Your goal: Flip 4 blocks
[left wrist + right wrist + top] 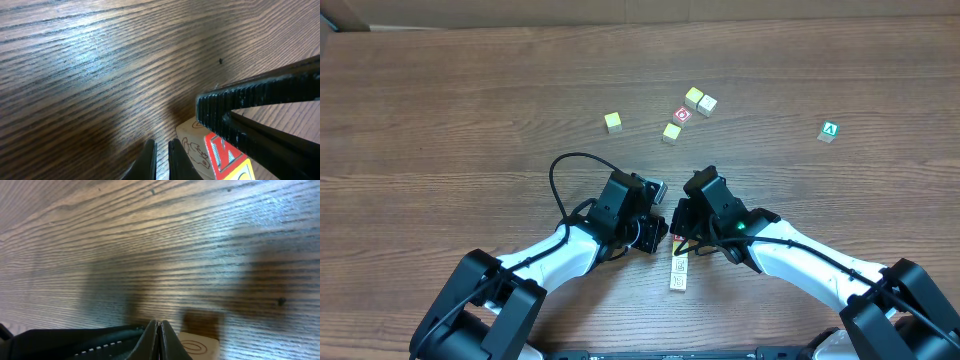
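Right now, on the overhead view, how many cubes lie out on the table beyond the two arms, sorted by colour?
Cream-yellow cubes: 4
Red cube with white ring: 1
Green A cube: 1
Total: 6

Brown wood-grain table (440,110), soft glare

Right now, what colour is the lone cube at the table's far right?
The cube is green with a white letter; overhead view shows it best.

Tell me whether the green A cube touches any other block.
No, the green A cube lies alone with bare table all around it.
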